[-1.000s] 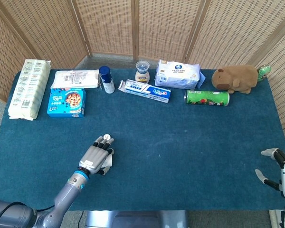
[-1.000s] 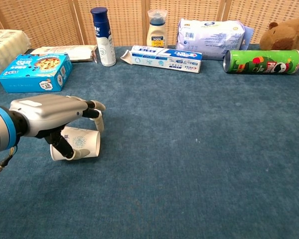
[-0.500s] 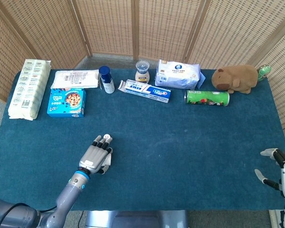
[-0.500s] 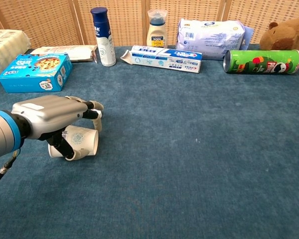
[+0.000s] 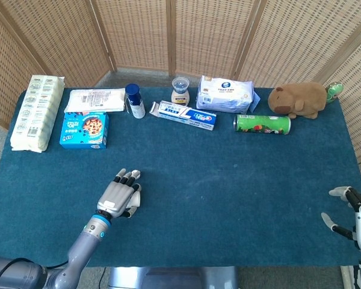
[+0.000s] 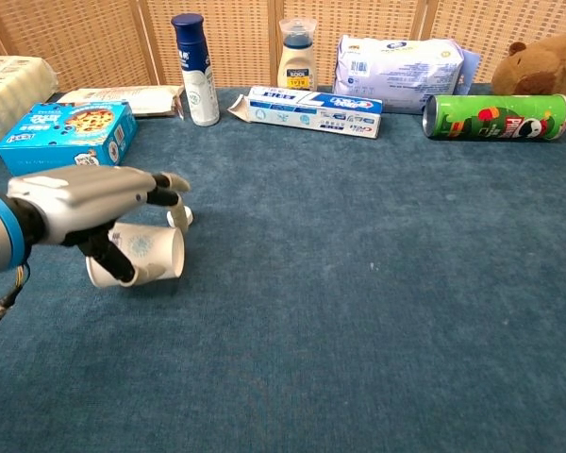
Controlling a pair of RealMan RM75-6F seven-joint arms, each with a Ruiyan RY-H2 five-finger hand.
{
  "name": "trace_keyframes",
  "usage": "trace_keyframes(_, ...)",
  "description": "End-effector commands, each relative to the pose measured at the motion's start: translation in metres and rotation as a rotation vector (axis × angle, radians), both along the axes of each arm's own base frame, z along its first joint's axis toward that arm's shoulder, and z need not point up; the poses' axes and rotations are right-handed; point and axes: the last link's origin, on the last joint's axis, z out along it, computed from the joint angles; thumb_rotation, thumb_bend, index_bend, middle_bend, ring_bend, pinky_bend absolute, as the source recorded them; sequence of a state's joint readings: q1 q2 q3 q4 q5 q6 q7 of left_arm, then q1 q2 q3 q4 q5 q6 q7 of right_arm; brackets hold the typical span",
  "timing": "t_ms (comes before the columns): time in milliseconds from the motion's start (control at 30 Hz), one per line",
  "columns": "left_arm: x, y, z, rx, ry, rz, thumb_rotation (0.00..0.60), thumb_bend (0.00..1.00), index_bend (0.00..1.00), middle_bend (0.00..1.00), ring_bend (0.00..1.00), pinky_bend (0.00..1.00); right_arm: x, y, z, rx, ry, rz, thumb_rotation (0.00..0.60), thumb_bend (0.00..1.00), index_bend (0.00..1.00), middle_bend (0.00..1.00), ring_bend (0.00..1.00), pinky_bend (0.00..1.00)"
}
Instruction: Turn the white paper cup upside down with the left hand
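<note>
Left hand (image 6: 80, 209) fingers (image 6: 160, 183) clasp the sideways cup (image 6: 140, 256) above the tabletop (image 6: 377, 311); next, roll the wrist until its mouth faces down.

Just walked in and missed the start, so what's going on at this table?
The robot's left hand holds a white paper cup near the front left of the blue table. The cup is on its side in the hand, not yet upside down. The right hand sits at the table's far right edge, fingers apart, holding nothing. Boxes, bottles, a green can and a plush toy line the back, untouched.
</note>
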State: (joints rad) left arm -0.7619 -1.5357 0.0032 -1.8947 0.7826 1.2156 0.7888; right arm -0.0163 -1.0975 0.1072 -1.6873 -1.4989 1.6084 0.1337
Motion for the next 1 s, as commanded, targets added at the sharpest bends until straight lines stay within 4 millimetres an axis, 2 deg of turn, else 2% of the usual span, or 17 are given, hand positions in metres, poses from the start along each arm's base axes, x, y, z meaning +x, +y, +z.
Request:
trace_keyframes(33,0.002,0.006,0.011,0.017,-0.076,0.031,0.399,0.36,0.40,0.03,0.00,0.00,0.001,0.000,0.000,0.001,0.000,0.004,0.600,0.25,0.38,0.37,0.42,0.45)
trace_keyframes(267,-0.003,0.037,0.043,0.085,-0.334,0.180,0.395,0.36,0.40,0.03,0.00,0.00,0.004,-0.001,-0.001,-0.001,-0.004,0.016,0.600,0.25,0.38,0.36,0.42,0.45)
trace_keyframes(467,-0.015,0.064,0.055,0.098,-0.562,0.293,0.391,0.36,0.40,0.04,0.00,0.00,0.007,-0.001,-0.002,0.005,-0.003,0.023,0.600,0.25,0.38,0.36,0.42,0.45)
trace_keyframes(700,-0.024,0.089,0.047,0.069,-0.802,0.362,0.386,0.36,0.40,0.05,0.00,0.00,0.010,-0.001,-0.003,0.009,-0.007,0.028,0.600,0.25,0.38,0.36,0.42,0.45)
trace_keyframes(1000,-0.026,0.094,0.021,-0.017,-0.979,0.438,0.380,0.36,0.40,0.06,0.00,0.00,0.010,0.001,-0.001,0.005,-0.005,0.017,0.600,0.25,0.38,0.36,0.42,0.45)
